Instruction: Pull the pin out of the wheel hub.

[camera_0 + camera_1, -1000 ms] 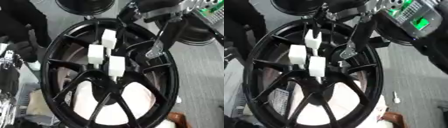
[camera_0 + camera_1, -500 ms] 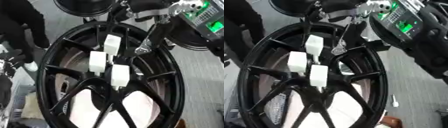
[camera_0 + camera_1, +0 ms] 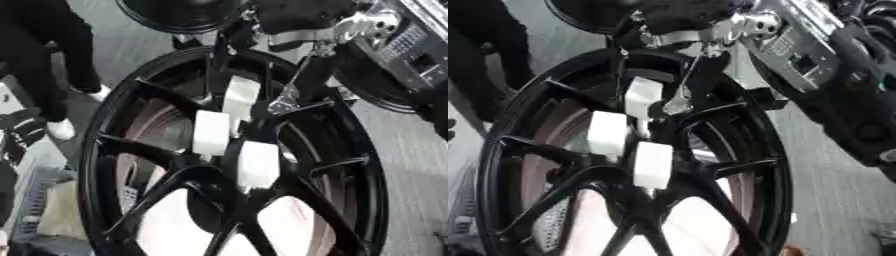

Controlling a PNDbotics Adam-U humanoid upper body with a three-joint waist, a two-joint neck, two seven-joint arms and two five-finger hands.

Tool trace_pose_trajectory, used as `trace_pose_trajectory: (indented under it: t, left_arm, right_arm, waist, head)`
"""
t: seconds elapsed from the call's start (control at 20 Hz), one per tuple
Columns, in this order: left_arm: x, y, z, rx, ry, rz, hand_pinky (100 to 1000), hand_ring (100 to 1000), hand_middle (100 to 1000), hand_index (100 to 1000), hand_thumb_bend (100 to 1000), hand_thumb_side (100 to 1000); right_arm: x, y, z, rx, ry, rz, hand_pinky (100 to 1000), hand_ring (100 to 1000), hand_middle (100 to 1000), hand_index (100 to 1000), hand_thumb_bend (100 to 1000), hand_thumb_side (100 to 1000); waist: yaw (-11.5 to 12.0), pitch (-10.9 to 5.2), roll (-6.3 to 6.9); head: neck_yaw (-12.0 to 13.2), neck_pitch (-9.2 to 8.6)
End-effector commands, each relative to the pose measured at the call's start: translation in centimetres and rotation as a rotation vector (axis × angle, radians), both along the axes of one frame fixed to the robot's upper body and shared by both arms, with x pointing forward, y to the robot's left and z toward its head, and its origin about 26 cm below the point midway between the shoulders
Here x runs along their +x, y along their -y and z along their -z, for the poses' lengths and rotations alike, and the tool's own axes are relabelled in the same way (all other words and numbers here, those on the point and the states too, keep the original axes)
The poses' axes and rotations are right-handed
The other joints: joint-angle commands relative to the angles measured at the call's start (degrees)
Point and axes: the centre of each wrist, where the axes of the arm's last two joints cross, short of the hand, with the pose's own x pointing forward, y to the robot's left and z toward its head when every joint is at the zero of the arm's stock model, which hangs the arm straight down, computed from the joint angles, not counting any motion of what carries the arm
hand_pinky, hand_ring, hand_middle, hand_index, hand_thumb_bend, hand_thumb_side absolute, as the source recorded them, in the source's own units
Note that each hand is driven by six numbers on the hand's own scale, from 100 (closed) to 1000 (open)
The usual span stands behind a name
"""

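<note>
**Right hand over the hub, near the far white pin**

Black wheel hub [image 3: 232, 165] lying flat, filling most of the view, spokes fanning out from the centre toward the rim. Pale surface visible through the gaps between the near spokes. Grey floor [image 3: 411, 165] to the right of the rim.

Three white block-shaped pins standing up around the hub centre: far pin [image 3: 240, 98], left pin [image 3: 211, 132], near pin [image 3: 258, 164]. All three seated among the spokes, none lifted clear. All three pins just beside each other; far pin toward the far rim.

Right hand [image 3: 691, 82] reaching down from the upper right, black with silver joints, over the far-right part of the hub. Dark fingers [image 3: 308, 82] pointing down and left toward the hub centre, ending just beside the far pin on its right. A small silver tip [image 3: 282, 104] at the lower end, close to that pin; contact not resolvable. Nothing visibly enclosed in the hand. Cannot tell whether the fingers are spread or curled; the dark shapes merge with the spokes behind.

Forearm casing with a small panel [image 3: 798, 60] at the upper right.

Second dark round object [image 3: 179, 12] beyond the far rim, partly cut by the top edge.

Left hand partly seen at the far left edge. Dark clothing of a person [image 3: 39, 60] at the far left, apart from the hub.
</note>
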Motion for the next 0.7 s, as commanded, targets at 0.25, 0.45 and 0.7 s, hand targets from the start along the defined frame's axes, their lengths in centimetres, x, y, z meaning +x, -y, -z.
trace_pose_trajectory:
  t: [0.25, 0.45, 0.7]
  left_arm:
    - [-0.05, -0.17, -1.11, 0.036, 0.034, 0.008, 897, 840, 803, 798, 100, 868]
    - [0.0, -0.18, -1.23, 0.037, 0.037, 0.01, 897, 840, 803, 798, 100, 868]
    - [0.01, -0.23, -1.24, 0.039, 0.036, 0.009, 897, 841, 803, 798, 100, 870]
  right_arm:
    - [-0.34, 0.7, -1.56, -0.022, 0.028, -0.001, 902, 834, 738, 797, 416, 321]
    - [-0.24, 0.77, -1.5, -0.032, 0.022, -0.002, 903, 837, 736, 794, 413, 263]
    - [0.04, 1.25, -1.35, -0.061, 0.015, 0.014, 907, 852, 753, 807, 441, 226]
  waist:
    - [0.46, -0.93, 0.03]
    - [0.67, -0.91, -0.18]
    - [0.68, -0.8, -0.4]
  head:
    - [0.07, -0.18]
    - [0.06, -0.41]
    - [0.16, -0.48]
